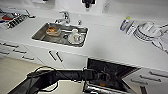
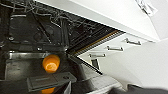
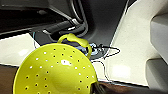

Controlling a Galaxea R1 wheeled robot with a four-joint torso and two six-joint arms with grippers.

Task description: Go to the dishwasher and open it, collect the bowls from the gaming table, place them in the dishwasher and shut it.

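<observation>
The dishwasher stands open under the white counter, dark inside, its door folded down. My left gripper reaches in over that door from the left. In the left wrist view the wire racks fill the dark cavity, and a small orange bowl sits close below the wrist; I cannot tell whether it is held. The same orange bowl shows just under the left gripper. A lime-yellow perforated bowl with a loop handle hangs above the floor, my right gripper shut on its rim.
A steel sink holding dishes lies in the counter with a tap behind. A dish rack sits far left, a bottle and stacked plates right. White drawers flank the dishwasher. Cables trail on the floor.
</observation>
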